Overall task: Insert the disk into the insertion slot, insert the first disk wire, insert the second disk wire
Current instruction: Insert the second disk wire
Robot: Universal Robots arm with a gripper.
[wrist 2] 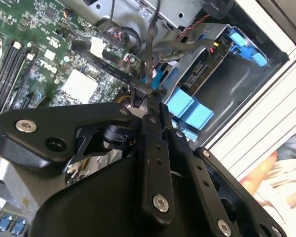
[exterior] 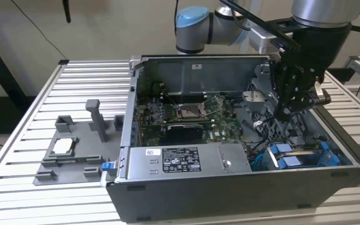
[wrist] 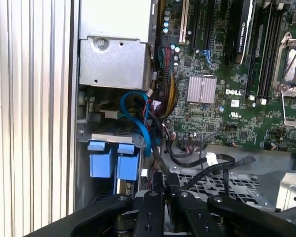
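The disk [exterior: 302,149] lies in its blue carrier inside the insertion slot [exterior: 333,164], a small grey cage at the front corner of the open computer case on the exterior view's right. My gripper [exterior: 284,115] reaches down into the case just behind that cage. In both wrist views the fingertips [wrist 2: 149,95] [wrist: 166,180] are pressed together on a thin black disk wire [wrist 2: 152,44] [wrist: 156,158] that runs away from them. The blue carrier tabs [wrist 2: 187,109] [wrist: 113,163] sit close beside the fingertips. The disk's connector end [wrist 2: 203,69] faces the gripper.
The green motherboard [exterior: 186,115] fills the case floor, with a grey power supply box [exterior: 192,159] along the front. Loose black, red and blue cables [wrist: 148,111] crowd the space near the cage. A grey fixture [exterior: 73,150] stands on the slatted table at the exterior view's left.
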